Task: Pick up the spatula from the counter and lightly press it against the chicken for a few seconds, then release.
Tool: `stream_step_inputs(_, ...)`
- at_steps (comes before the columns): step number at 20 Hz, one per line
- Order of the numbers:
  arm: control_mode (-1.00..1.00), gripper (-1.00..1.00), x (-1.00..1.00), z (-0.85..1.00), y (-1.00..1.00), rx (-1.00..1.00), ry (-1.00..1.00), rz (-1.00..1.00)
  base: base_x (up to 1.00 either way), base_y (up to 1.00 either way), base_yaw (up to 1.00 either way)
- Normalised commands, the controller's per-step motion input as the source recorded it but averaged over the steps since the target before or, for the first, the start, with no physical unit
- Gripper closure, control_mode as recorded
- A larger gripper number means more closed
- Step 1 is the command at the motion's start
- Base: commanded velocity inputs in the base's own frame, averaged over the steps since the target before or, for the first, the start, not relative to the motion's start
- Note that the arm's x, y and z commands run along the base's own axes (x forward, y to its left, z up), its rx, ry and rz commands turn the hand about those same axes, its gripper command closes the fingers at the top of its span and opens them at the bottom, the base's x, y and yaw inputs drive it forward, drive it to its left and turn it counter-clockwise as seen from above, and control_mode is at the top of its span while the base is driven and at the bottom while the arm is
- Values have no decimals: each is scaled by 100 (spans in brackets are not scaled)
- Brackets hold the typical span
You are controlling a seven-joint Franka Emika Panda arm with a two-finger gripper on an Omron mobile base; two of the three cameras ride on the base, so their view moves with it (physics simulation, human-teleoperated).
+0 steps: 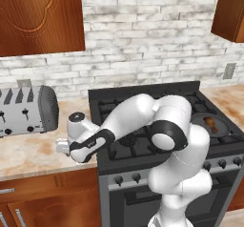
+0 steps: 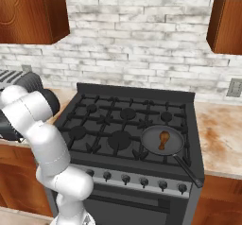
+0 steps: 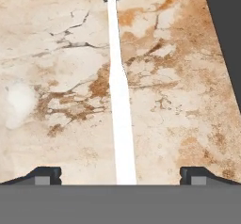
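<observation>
The spatula [image 3: 120, 91] lies flat on the marble counter [image 3: 56, 77], its long white handle running up to a dark head at the top edge of the hand view. My gripper [image 3: 121, 175] is open just above it. The handle passes midway between the two fingertips [image 3: 47, 173], with wide gaps on both sides. In the left base view the gripper [image 1: 71, 149] hangs low over the counter just left of the stove. The chicken drumstick [image 2: 163, 139] [image 1: 211, 122] rests in a dark frying pan [image 2: 150, 146] on the stove's front right burner.
A silver toaster [image 1: 26, 110] stands at the back of the left counter. The black stove [image 2: 118, 125] has raised grates, and its edge [image 3: 226, 39] shows dark at the right. The pan handle [image 2: 188, 171] sticks out toward the front right. Wooden cabinets hang above.
</observation>
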Motion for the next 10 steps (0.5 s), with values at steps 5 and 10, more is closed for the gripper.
stream_step_inputs(5, -100, -100, 16, -14, 12, -3, 3, -3, 0, 0, 0)
stream_step_inputs(10, -100, 100, 15, -14, 14, -3, 3, -3, 0, 0, 0)
